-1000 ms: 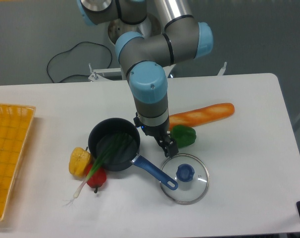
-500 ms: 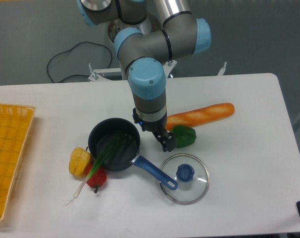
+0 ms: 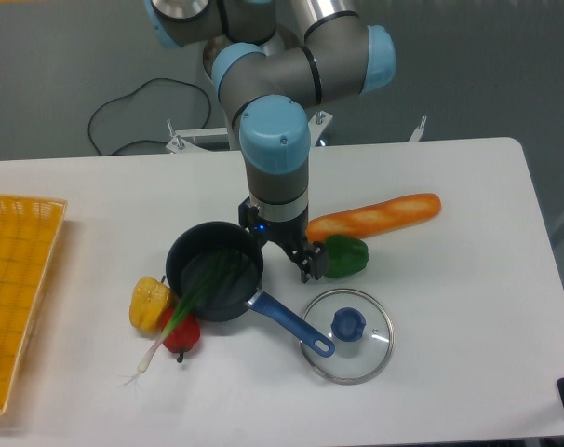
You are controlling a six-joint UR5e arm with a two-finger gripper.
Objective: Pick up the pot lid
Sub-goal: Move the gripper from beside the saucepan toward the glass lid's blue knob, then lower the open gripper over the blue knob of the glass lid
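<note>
My gripper [image 3: 283, 251] hangs open above the table, fingers pointing down and apart, with nothing visible between them. It is up and to the left of the pot lid [image 3: 368, 358], not touching it. The lid is round clear glass with a metal rim and lies flat, its blue knob [image 3: 348, 324] facing up. The end of the pan's blue handle [image 3: 296, 325] overlaps the lid's left edge.
A black pan [image 3: 228, 303] holds long green stalks [image 3: 184, 312] that reach over its rim. Beside it are a yellow pepper [image 3: 149, 304] and a red one [image 3: 182, 337]. A green pepper [image 3: 347, 255] and bread [image 3: 394, 215] lie behind the lid; a yellow crate [image 3: 21, 209] stands left.
My gripper has shifted a little to the left and slightly back, away from the lid. The objects on the table have not moved.
</note>
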